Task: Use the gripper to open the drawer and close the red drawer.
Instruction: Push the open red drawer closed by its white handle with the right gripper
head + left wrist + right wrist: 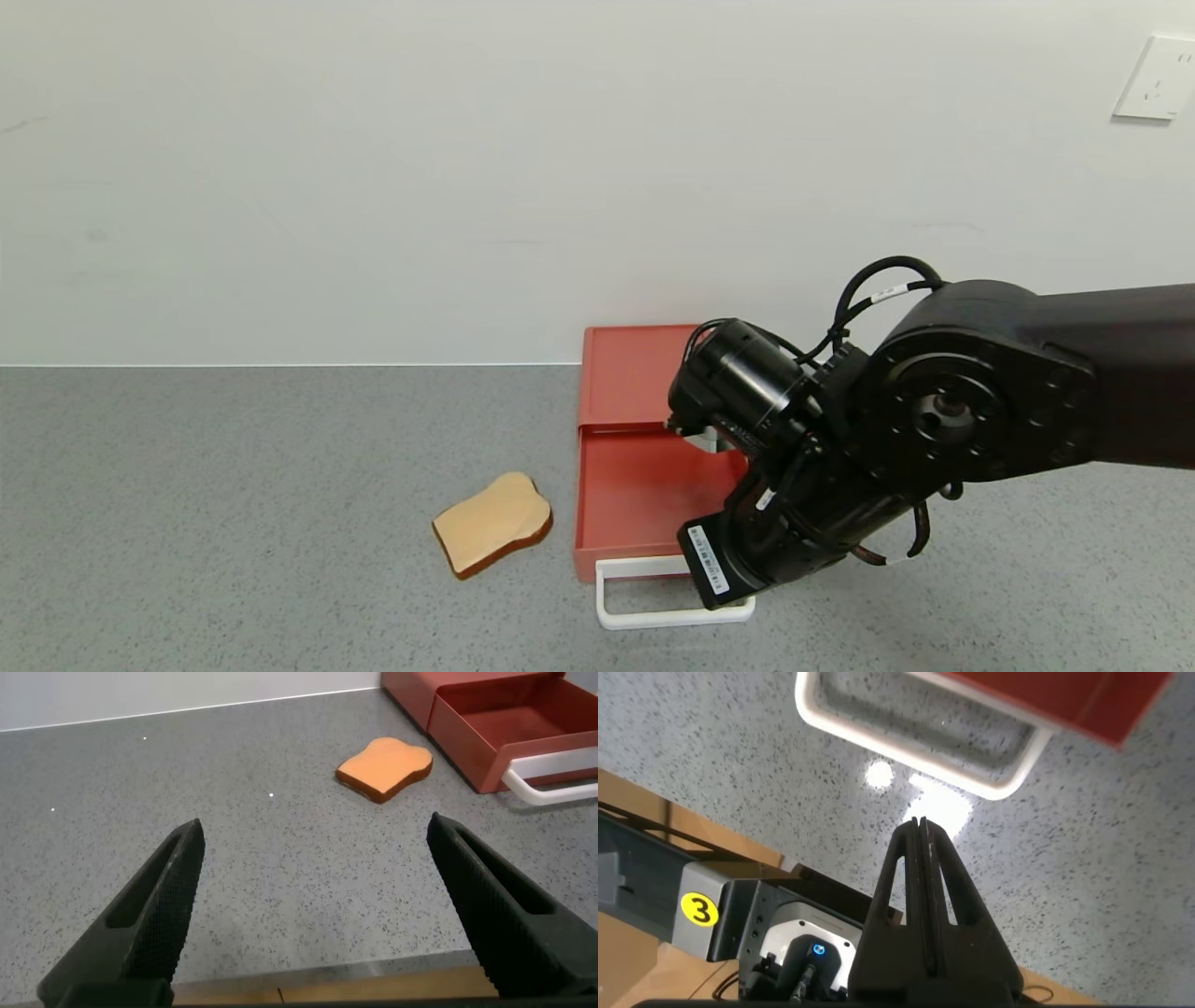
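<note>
The brick-red drawer (630,373) stands at the back of the grey table with its tray (644,485) slid out towards me. Its white loop handle (653,616) is at the front. My right gripper (738,560) hovers over the tray's front right corner and the handle. In the right wrist view it is shut (920,826) on nothing, with its tips just short of the handle (906,751) and apart from it. My left gripper (316,826) is open and empty, well above the table's front edge, far from the drawer (505,723).
A slice of toast (493,534) lies on the table just left of the tray; it also shows in the left wrist view (385,767). A white wall with a socket (1158,79) stands behind. The table's grey front edge (374,989) is close to the left gripper.
</note>
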Controlling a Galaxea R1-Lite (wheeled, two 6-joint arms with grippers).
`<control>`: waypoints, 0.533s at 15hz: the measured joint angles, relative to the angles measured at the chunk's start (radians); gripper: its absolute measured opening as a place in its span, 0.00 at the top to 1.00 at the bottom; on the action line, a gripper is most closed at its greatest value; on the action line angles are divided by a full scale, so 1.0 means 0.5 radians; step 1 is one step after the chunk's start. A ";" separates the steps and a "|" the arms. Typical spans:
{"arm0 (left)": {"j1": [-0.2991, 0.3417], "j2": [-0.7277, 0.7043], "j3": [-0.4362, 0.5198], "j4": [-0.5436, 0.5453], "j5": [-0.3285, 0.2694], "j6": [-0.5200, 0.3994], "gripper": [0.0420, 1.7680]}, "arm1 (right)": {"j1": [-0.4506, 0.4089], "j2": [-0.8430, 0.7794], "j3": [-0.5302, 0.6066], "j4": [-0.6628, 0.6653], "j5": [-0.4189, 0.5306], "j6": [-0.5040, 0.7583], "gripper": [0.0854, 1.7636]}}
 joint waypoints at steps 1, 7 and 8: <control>0.000 0.000 0.000 0.000 0.000 0.002 0.03 | 0.018 0.027 -0.010 0.001 -0.001 0.015 0.98; 0.000 0.000 0.000 0.000 0.000 0.002 0.03 | 0.108 0.186 -0.048 -0.003 -0.052 0.032 0.98; 0.000 0.000 0.000 -0.001 0.000 0.002 0.03 | 0.117 0.219 -0.071 -0.003 -0.093 0.035 0.98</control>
